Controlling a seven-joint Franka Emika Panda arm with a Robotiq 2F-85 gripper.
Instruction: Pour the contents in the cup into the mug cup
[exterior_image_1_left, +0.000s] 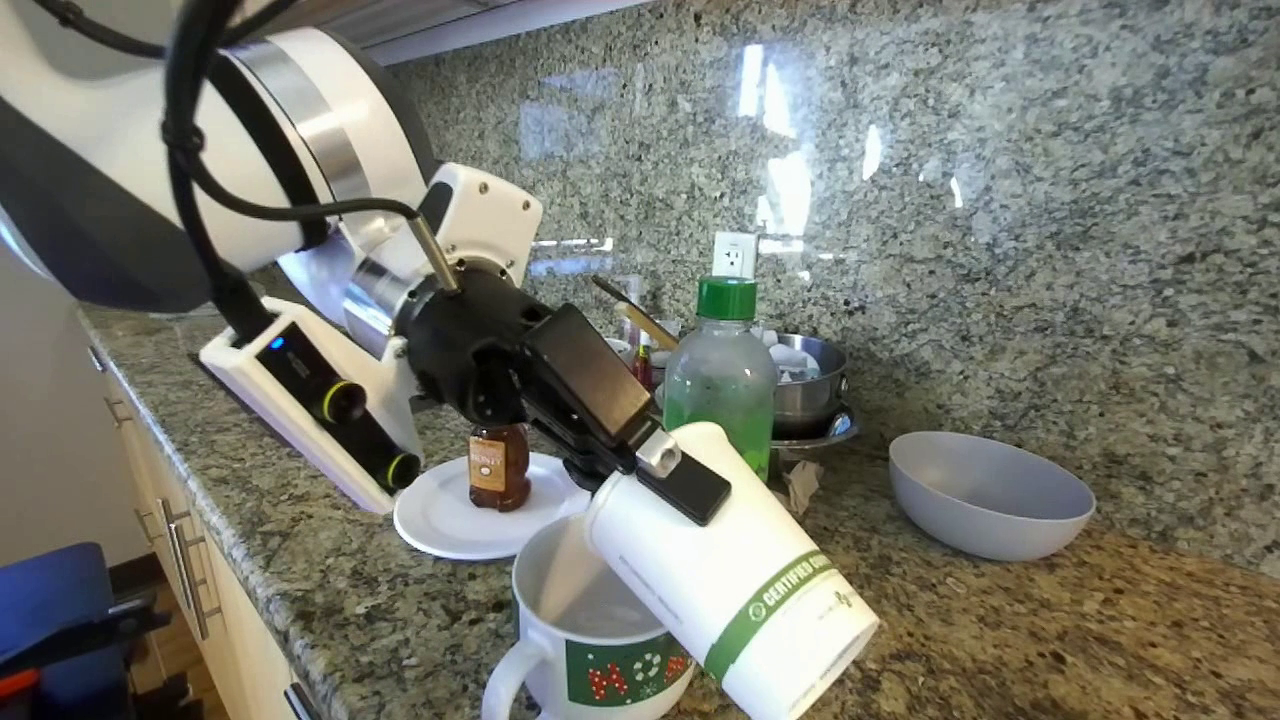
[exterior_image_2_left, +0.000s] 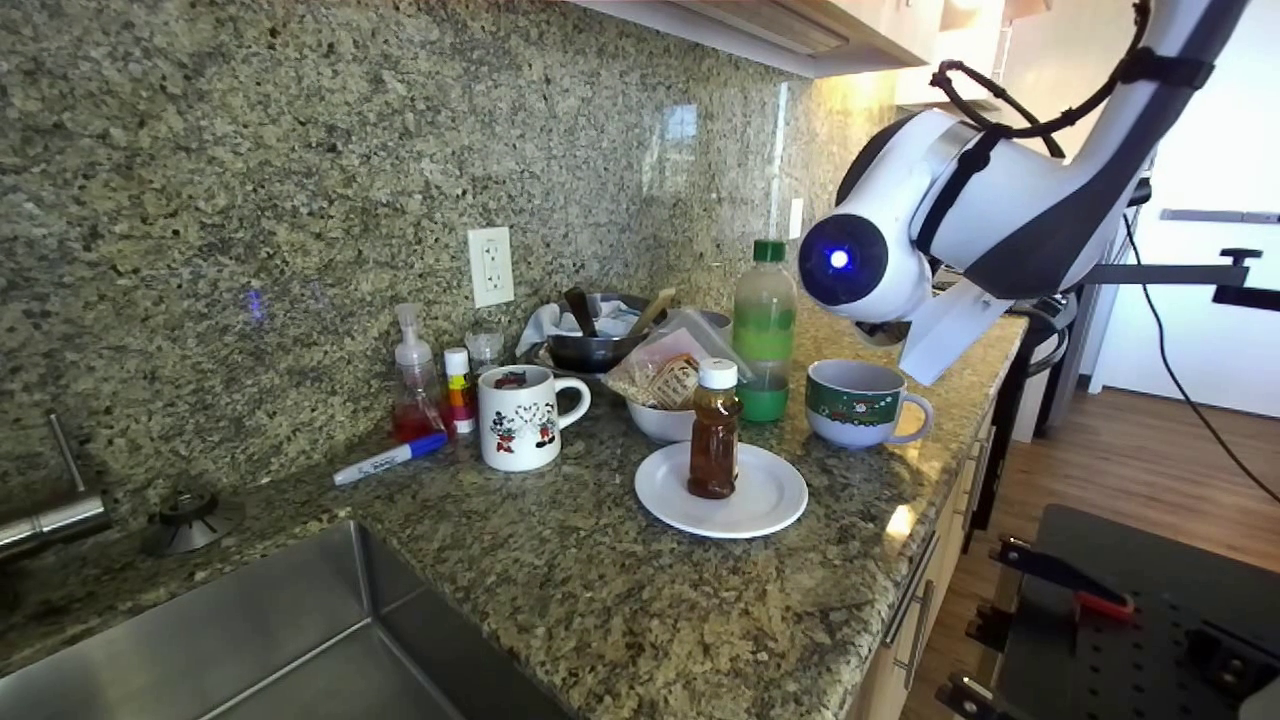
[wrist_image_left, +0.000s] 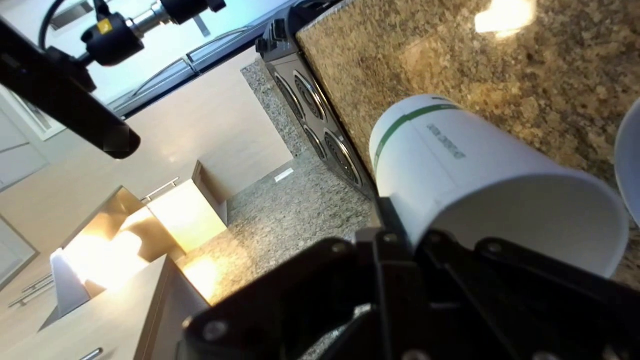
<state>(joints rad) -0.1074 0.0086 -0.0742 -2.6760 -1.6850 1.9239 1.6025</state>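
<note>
The cup (exterior_image_1_left: 730, 580), a white paper one with a green band, lies steeply tilted in my gripper (exterior_image_1_left: 700, 490), its mouth beside and above the mug cup (exterior_image_1_left: 610, 650). One dark finger (wrist_image_left: 392, 215) presses on the cup's outer wall near the rim; the opposite finger is hidden. Looking into the cup (wrist_image_left: 530, 220) from the wrist, I see only a shaded pale inside; contents do not show. The mug cup, white with green pattern and loop handle, stands upright on the counter in both exterior views. In an exterior view with this mug cup (exterior_image_2_left: 853, 400), the arm hides the held cup.
A honey bottle (exterior_image_1_left: 498, 470) stands on a white plate (exterior_image_1_left: 440, 520) close to the mug cup. Behind are a green-capped bottle (exterior_image_1_left: 725, 370) and a metal pot (exterior_image_1_left: 812, 385). A grey bowl (exterior_image_1_left: 985, 495) sits by the wall. The sink (exterior_image_2_left: 230, 640) opens in the counter.
</note>
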